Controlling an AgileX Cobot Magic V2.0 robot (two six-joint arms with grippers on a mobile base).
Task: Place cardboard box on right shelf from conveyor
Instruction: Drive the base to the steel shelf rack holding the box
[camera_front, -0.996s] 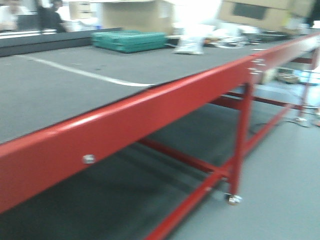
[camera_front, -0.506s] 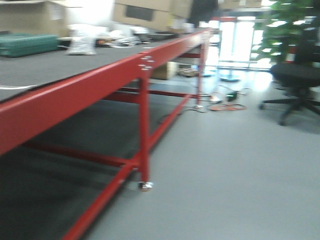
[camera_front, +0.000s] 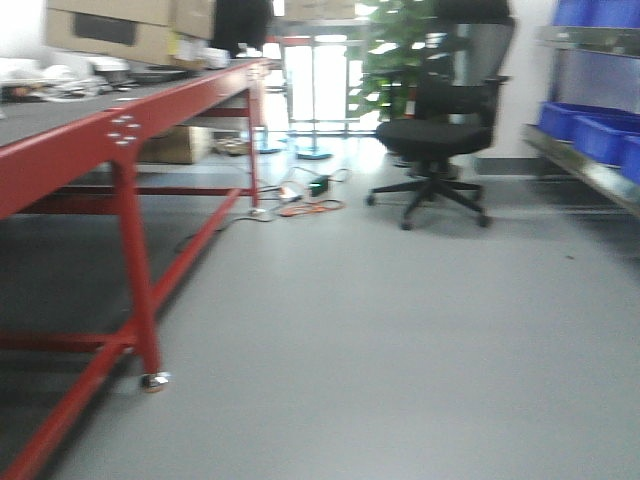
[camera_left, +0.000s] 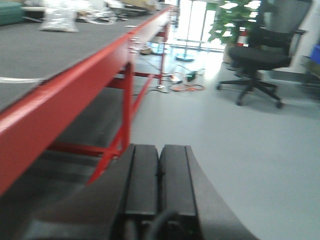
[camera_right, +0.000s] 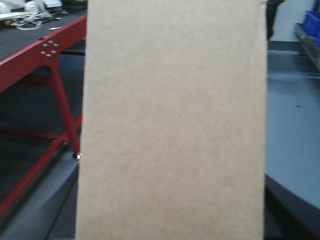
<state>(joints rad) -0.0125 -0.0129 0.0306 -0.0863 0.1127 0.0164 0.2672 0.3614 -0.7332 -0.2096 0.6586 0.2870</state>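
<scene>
The plain tan cardboard box (camera_right: 172, 120) fills the middle of the right wrist view. My right gripper (camera_right: 170, 220) is shut on it, with grey fingers (camera_right: 45, 200) showing on either side. My left gripper (camera_left: 160, 150) is shut and empty, held over the grey floor beside the conveyor (camera_left: 60, 85). In the front view the conveyor (camera_front: 60, 150) with its red frame stands at the left. The right shelf (camera_front: 590, 170), a steel ledge, runs along the far right edge. Neither gripper nor the box shows in the front view.
A black office chair (camera_front: 440, 130) stands on the floor ahead, between conveyor and shelf. Blue bins (camera_front: 590, 130) sit on the shelf. Cables (camera_front: 305, 200) lie on the floor near the conveyor's far leg. Brown labelled boxes (camera_front: 120, 30) rest on the belt's far end.
The front view has swung to the right. The conveyor slid from filling the frame to the left edge, and the chair, blue bins and steel shelf came into view.
</scene>
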